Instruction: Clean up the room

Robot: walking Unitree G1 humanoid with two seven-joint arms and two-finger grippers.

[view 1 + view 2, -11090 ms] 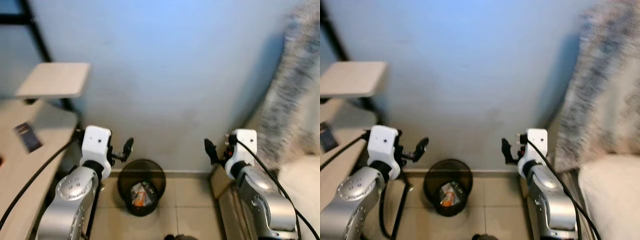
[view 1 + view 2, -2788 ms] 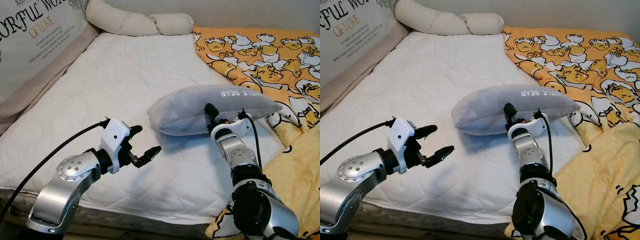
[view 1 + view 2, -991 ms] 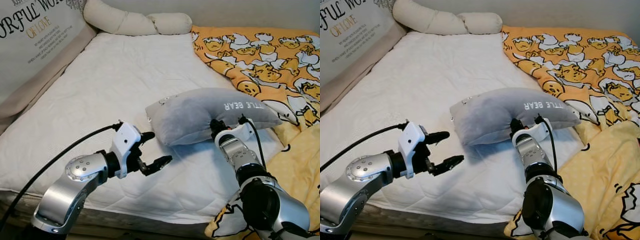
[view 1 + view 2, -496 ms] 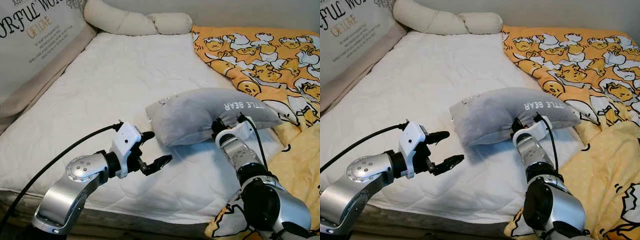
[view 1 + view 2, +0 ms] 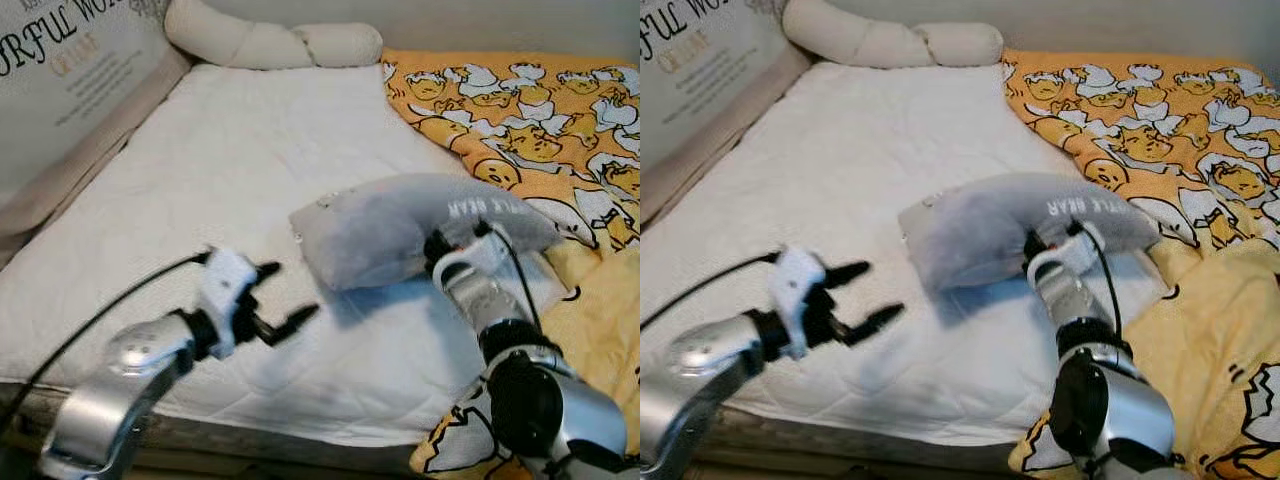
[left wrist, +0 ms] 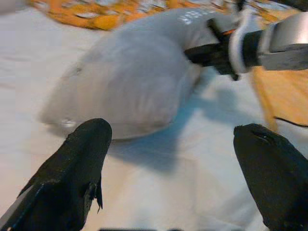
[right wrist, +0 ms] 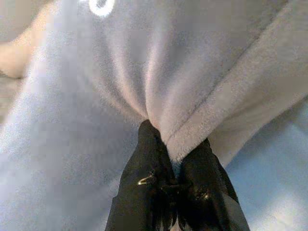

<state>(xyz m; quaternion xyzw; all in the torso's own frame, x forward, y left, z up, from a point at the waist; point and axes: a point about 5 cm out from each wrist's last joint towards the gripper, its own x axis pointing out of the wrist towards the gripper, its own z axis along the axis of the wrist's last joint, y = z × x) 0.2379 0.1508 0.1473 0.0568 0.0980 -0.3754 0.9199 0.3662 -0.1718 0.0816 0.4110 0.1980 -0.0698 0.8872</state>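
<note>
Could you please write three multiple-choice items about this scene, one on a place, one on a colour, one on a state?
1. The grey pillow lies:
A. on the floor
B. on the white mattress
C. on a chair

2. The blanket with the duck print is:
A. orange-yellow
B. green
C. black

3. The right pincer is:
A. open above the pillow
B. shut on the pillow's edge
C. holding a cup

Key: 1 B, the mattress shows all around the pillow. 2 A, its ground is orange-yellow. 3 B, the right wrist view shows fabric pinched. The left pincer is open.

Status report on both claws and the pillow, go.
Right claw shut on grey pillow, pinching its near edge. Left claw open, over white mattress. Nothing between them.
</note>
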